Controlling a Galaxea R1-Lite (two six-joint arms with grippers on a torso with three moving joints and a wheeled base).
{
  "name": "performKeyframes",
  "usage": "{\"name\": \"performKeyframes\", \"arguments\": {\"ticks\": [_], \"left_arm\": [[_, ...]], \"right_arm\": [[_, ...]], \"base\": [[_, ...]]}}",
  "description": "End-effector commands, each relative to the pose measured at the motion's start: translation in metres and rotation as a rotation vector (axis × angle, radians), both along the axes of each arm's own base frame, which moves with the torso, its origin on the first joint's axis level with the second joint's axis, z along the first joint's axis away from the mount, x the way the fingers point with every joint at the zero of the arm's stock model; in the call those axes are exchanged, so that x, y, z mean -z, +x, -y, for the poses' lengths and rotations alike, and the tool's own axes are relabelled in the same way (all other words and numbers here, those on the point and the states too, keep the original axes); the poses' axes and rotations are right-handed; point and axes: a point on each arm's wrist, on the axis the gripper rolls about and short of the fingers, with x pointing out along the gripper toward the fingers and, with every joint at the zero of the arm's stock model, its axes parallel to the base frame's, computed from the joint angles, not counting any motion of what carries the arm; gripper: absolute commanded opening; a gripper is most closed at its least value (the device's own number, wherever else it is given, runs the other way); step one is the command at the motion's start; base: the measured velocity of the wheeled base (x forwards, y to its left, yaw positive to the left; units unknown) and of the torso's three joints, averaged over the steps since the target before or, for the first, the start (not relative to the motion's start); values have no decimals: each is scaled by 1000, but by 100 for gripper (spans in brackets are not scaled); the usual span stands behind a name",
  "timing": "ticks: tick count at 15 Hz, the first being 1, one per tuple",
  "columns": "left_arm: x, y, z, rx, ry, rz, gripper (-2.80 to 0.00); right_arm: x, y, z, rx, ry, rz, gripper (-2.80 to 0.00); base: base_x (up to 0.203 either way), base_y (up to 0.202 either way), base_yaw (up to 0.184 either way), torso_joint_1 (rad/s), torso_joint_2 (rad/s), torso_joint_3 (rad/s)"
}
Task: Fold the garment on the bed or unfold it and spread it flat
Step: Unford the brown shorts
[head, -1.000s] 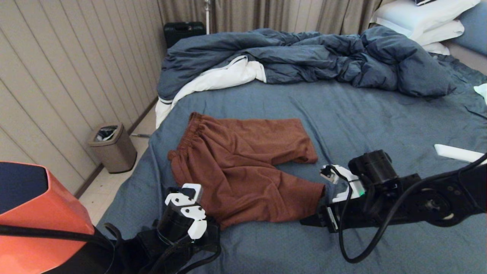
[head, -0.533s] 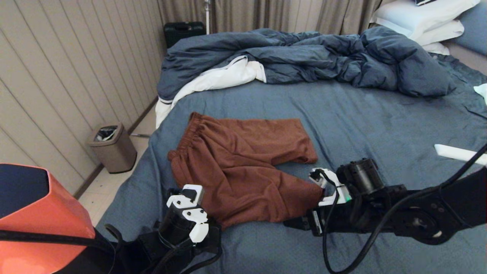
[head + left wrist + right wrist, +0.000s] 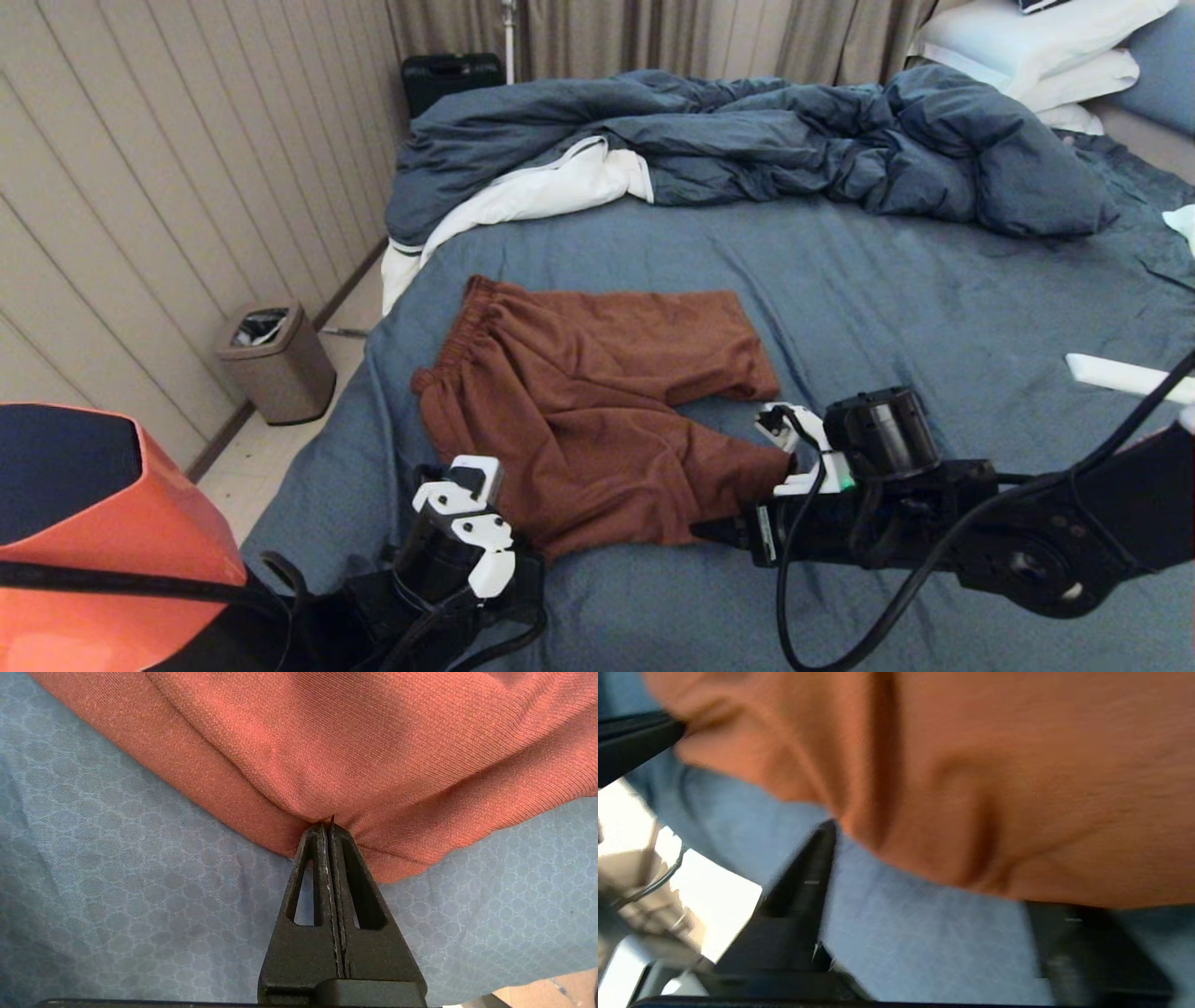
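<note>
The garment (image 3: pixel 597 411), rust-brown shorts, lies spread on the bed (image 3: pixel 934 280) with its waistband to the left and both legs pointing right. My left gripper (image 3: pixel 534 557) is at the garment's near left corner. In the left wrist view the left gripper (image 3: pixel 327 828) is shut, with the garment's (image 3: pixel 373 756) edge puckered at its tips. My right gripper (image 3: pixel 724 534) reaches in low at the near leg's hem. In the right wrist view the right gripper (image 3: pixel 929 868) stands open, and the garment's (image 3: pixel 1017 788) hem lies across the tips of its wide-apart fingers (image 3: pixel 808 882).
A rumpled dark blue duvet (image 3: pixel 747 140) fills the far side of the bed, with white pillows (image 3: pixel 1046 47) at the far right. A white object (image 3: pixel 1120 375) lies on the sheet at the right. A bin (image 3: pixel 275 359) stands on the floor beyond the bed's left edge.
My right arm has slid left along the sheet, bringing its open fingers up to the near leg's hem. The left gripper and the garment have stayed put.
</note>
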Motion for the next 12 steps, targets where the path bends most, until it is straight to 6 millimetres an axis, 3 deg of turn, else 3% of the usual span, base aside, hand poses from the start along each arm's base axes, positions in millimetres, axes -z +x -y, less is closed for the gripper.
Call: {"name": "performKeyframes", "arguments": {"ticks": [1,6,9,12], "left_arm": [[1,1,1,-3,-4,2,-280],[2,0,1,-2,0,1,-280],[3,0,1,-1,1,-1,-280],[3,0,1,0,2,-2,-280]], "right_arm": [[0,1,0,18,-3,15,-280],[-7,-10,-7,-19,20,56,-280],[-36,-16,-5,14,103,108,-280],[-51,-2,2,173,147,140,-280]], "base": [[0,0,0,0,0,0],[0,0,0,0,0,0],[0,0,0,0,0,0],[0,0,0,0,0,0]]}}
